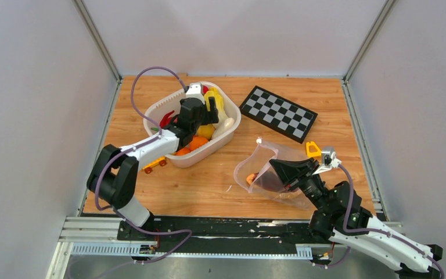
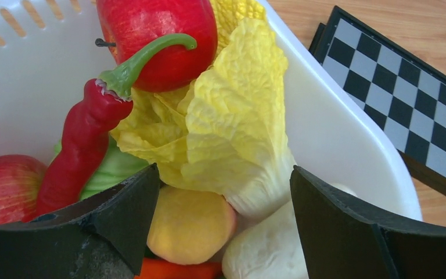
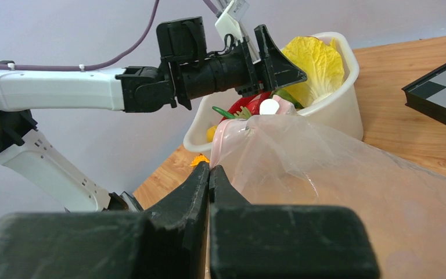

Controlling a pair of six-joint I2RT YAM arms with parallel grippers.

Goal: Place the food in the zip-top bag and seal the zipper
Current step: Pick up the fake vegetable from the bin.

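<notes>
- Left wrist view: left gripper (image 2: 223,180), fingers wide, over crinkled yellow cabbage (image 2: 232,116) in white plastic basket (image 2: 337,133).
- right gripper (image 3: 210,171), pinched on pink zipper (image 3: 219,142) of clear crinkly zip-top bag (image 3: 325,174), right of basket.

Both arms wear white shells on the long links and chunky black joints and bases: the left arm (image 1: 151,145) at 8 o'clock in the top view, the right arm (image 1: 383,241) at 5 o'clock. A lilac cable (image 1: 151,71) runs along each. The left tool (image 2: 223,203) and the right tool (image 3: 210,170) have matte black, wedge-shaped fingers (image 2: 125,215).
</notes>
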